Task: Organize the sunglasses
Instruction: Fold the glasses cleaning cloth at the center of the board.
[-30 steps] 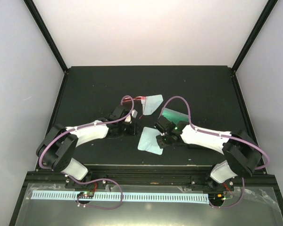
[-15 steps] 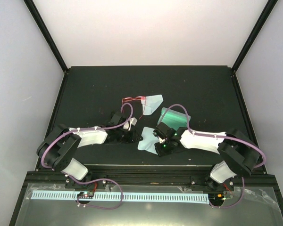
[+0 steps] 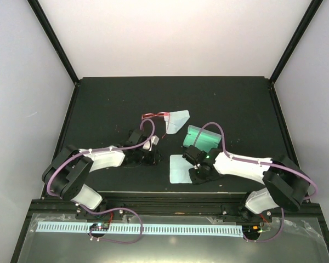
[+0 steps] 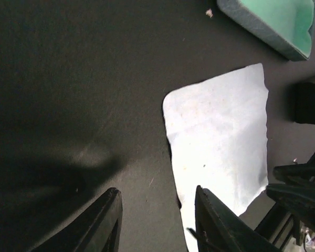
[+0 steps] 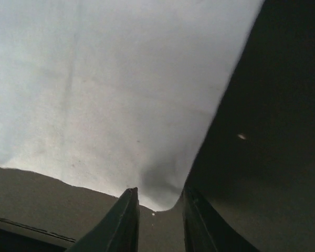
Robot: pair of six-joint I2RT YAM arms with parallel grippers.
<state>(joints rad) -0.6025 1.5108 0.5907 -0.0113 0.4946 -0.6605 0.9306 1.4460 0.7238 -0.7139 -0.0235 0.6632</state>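
The red wire-framed sunglasses (image 3: pixel 153 116) lie at the back, touching a light blue cloth (image 3: pixel 176 120). The black sunglasses do not show in any view. My left gripper (image 3: pixel 155 159) (image 4: pixel 156 191) is open and empty, low over the bare mat, its right finger (image 4: pixel 215 220) over the edge of a second light blue cloth (image 4: pixel 220 136). My right gripper (image 3: pixel 191 173) (image 5: pixel 160 191) stands narrowly open, with that cloth's (image 3: pixel 180 167) (image 5: pixel 121 94) puckered corner lying between its fingers.
An open case with a green lining (image 3: pixel 203 137) (image 4: pixel 273 21) lies just behind the right gripper. The right arm (image 4: pixel 304 100) shows dark at the right of the left wrist view. The black mat (image 3: pixel 98 104) is walled on three sides.
The near cloth has been dragged and turned and now lies squarer, further right. My right gripper moved to its right corner. My left gripper drew back toward me.
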